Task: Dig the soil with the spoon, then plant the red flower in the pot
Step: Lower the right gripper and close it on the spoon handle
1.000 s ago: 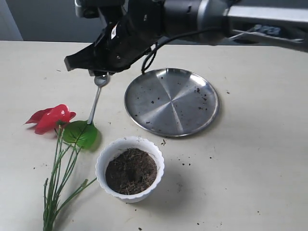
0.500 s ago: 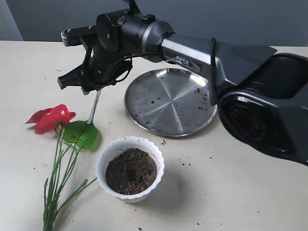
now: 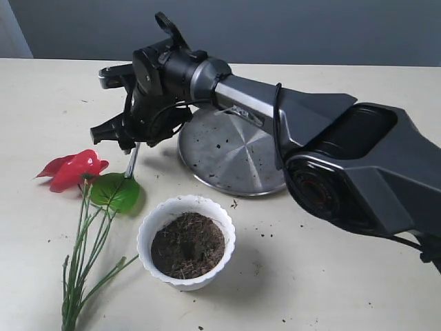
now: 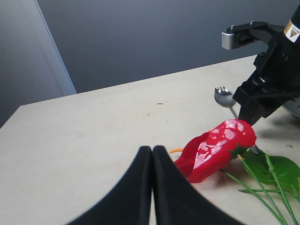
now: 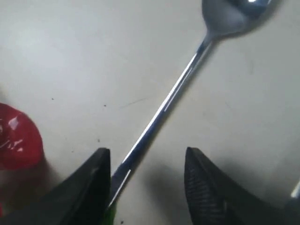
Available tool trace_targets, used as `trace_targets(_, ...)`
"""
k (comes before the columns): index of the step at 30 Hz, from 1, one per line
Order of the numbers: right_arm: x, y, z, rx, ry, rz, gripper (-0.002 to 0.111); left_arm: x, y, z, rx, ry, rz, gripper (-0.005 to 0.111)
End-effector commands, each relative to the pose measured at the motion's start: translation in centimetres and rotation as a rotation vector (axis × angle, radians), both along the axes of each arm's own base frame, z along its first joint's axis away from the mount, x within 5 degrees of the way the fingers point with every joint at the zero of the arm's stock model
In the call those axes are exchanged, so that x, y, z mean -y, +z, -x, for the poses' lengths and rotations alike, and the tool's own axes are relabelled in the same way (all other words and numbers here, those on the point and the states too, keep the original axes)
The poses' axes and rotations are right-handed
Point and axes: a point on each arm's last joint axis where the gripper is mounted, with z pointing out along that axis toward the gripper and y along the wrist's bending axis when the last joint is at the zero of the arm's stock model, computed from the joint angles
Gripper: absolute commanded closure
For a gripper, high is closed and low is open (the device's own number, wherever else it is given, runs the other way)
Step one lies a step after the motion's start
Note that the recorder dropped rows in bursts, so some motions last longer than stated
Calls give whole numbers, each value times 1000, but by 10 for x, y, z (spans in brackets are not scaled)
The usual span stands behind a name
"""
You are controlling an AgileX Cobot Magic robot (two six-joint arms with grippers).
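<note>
The spoon (image 5: 178, 86) lies flat on the table, its bowl (image 4: 224, 95) away from the flower and its handle tip (image 3: 132, 163) at a green leaf. My right gripper (image 5: 147, 157) hangs low over the handle, open, and the handle runs close by one finger (image 5: 93, 183). In the exterior view this gripper (image 3: 117, 138) has reached across to the left. The red flower (image 3: 72, 169) lies on the table beside it, stems toward the front. My left gripper (image 4: 152, 150) is shut and empty, well above the table. The white pot (image 3: 148, 231) holds dark soil (image 3: 187, 245).
A round steel plate (image 3: 234, 148) with soil crumbs sits behind the pot, partly under my right arm (image 3: 331, 158). That arm spans the right half of the exterior view. Loose soil specks dot the table (image 3: 358, 276) around the pot.
My right gripper has come down toward the table and its jaws have spread apart. The spoon still lies on the table. The flower and pot have not moved.
</note>
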Motion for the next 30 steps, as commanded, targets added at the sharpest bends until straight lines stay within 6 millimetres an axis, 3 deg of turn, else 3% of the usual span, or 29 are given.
trace_targets(1, -12, -8, 10, 29, 15, -8, 61, 0, 0, 0, 7, -2, 14, 106)
trace_targets(8, -17, -17, 20, 74, 46, 66, 61, 0, 0, 0, 7, -2, 14, 106)
trace_targets(21, -10, -23, 18, 90, 34, 146, 61, 0, 0, 0, 7, -2, 14, 106)
trace_targets(30, -9, -23, 18, 81, 33, 159, 87, 0, 0, 0, 7, -2, 14, 106)
